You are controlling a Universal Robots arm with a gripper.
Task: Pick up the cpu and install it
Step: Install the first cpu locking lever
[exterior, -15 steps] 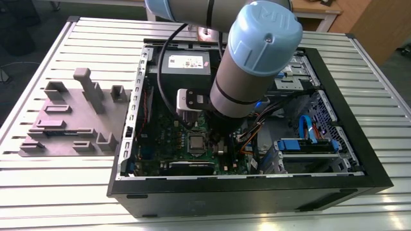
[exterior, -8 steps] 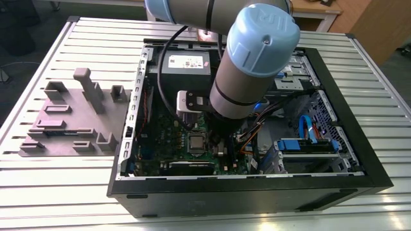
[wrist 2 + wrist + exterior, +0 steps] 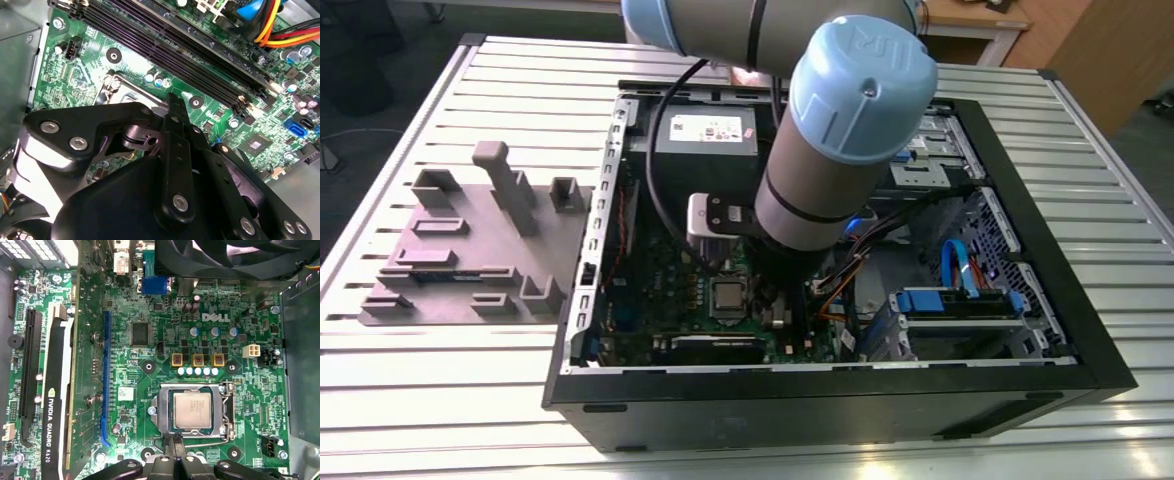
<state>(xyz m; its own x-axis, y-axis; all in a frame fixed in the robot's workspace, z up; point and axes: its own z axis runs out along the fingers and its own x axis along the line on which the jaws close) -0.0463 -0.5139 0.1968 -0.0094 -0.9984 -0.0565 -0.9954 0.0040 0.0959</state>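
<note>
The cpu [image 3: 193, 410], a small square chip with a pale silver top, lies flat in the metal-framed socket [image 3: 155, 409] on the green motherboard [image 3: 165, 315]. In the exterior view the cpu [image 3: 726, 293] shows inside the open computer case, just beside the arm's wrist. My gripper [image 3: 176, 442] hangs close over the socket's edge, beside the chip, with its thin fingertips together and nothing between them. In the second wrist view the black gripper [image 3: 171, 100] points down at the socket frame [image 3: 116, 82]. Whether the tips touch the board cannot be told.
A graphics card [image 3: 55, 405] stands beside the socket, with dark memory slots [image 3: 190, 45] on the other side. A grey power supply [image 3: 707, 130] sits at the case's back, drive bays and blue cables [image 3: 961, 290] on the exterior view's right. A grey fixture tray [image 3: 467, 250] lies outside the case.
</note>
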